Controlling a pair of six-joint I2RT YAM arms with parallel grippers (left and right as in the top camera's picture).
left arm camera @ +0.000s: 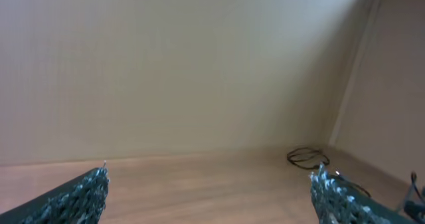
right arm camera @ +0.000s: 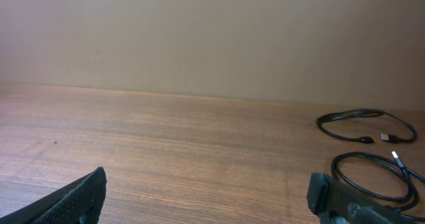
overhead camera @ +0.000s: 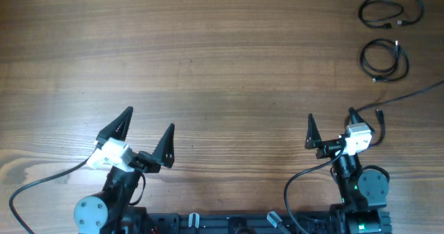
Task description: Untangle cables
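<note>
I see the table (overhead camera: pixel 222 67) in warm brown wood, streaked with darker grain lines running along its length. The cables (overhead camera: pixel 397 46) are black, with small pale plug tips. The left gripper (overhead camera: pixel 150 117) and right gripper (overhead camera: pixel 331 113) both have black fingers on white bodies. Up close, the left fingers (left arm camera: pixel 86 191) look dark grey-green with a fine dotted texture. The wall (left arm camera: pixel 199 64) is plain beige.

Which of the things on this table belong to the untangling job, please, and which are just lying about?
For the job:
far coiled cord
nearer coiled cord
left end effector, open
right end effector, open

Just there:
left arm's thick wire
right arm's thick wire
wooden table
cord running off the right edge (cannot tell whose)
</note>
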